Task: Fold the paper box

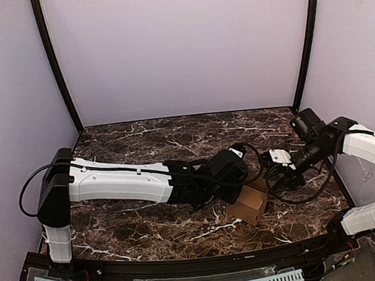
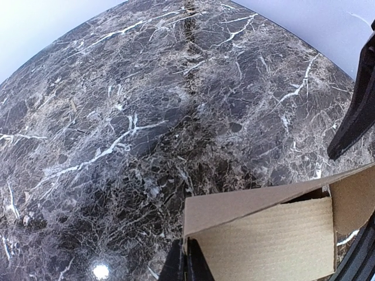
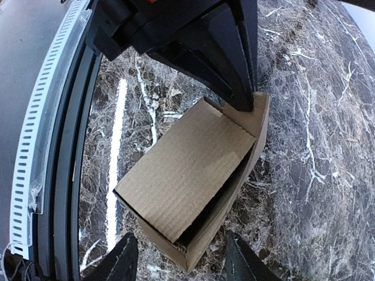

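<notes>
The paper box [image 1: 249,203] is plain brown corrugated cardboard, already raised from a flat sheet into a squat, partly folded shell. It is held above the dark marbled desk [image 1: 142,144], in the near right part, turned at an angle to the front edge. From the right wrist view its broad upper panel shows fine ribbing. A dark gap runs along one long side where the inside is open, and a flap sticks out past the far corner. From the left wrist view, a ribbed inner panel lies below a thin upright wall, with a side flap at the right. The left pincer [image 2: 186,262] is clamped on that wall's edge.
</notes>
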